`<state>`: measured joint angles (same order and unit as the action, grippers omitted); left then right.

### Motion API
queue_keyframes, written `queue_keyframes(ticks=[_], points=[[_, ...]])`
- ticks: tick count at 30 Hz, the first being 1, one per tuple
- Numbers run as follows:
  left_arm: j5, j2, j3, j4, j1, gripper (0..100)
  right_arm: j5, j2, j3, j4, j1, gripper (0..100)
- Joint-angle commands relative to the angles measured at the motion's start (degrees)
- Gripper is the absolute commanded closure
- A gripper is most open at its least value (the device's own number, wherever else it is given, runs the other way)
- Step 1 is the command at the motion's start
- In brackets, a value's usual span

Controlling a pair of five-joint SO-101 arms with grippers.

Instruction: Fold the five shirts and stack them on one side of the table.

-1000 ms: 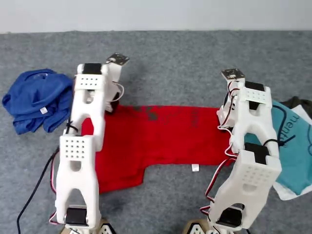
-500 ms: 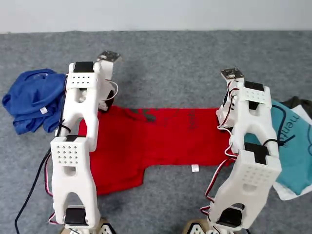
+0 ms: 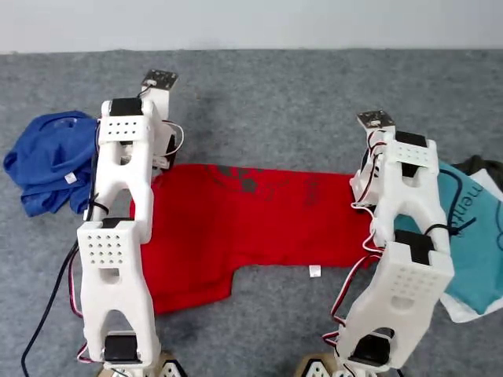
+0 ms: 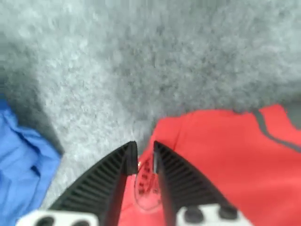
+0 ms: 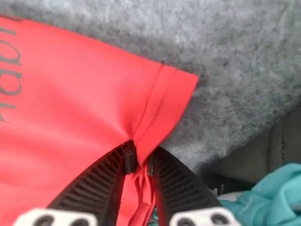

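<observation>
Red shirt (image 3: 251,220) spreads flatter for folding as my left gripper (image 4: 145,157) lets go of its corner, my right gripper still clamped on it.

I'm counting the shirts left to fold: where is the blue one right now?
In the high view the blue shirt lies crumpled at the table's left side, beside the left gripper, which is letting go of a corner of the red shirt.

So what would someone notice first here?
The red shirt spread across the middle of the table, pinched at one far corner by the right pincer while the left pincer lets go of the other. A crumpled blue shirt lies off to its left, a teal shirt to its right.
</observation>
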<state>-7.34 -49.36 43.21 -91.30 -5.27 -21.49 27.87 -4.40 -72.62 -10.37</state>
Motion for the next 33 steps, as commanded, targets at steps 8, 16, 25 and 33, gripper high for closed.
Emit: queue_keyframes(ticks=[8, 16, 25, 33], points=[[0.79, 5.10, 17.10, -9.41, -7.03, 93, 2.46, -2.51, -4.22, -6.37, -0.75, 82.7], [0.88, 25.14, 2.24, -9.32, -7.47, 93, 2.37, -8.66, -11.87, -19.47, -0.66, 79.7], [-4.40, 57.93, -36.97, -9.23, -7.65, 93, 1.32, -20.53, -11.60, -26.59, -0.57, 79.8], [-14.15, 74.55, -79.78, 1.58, -7.74, 93, -1.23, -24.92, -2.37, -26.33, 8.66, 79.8]])
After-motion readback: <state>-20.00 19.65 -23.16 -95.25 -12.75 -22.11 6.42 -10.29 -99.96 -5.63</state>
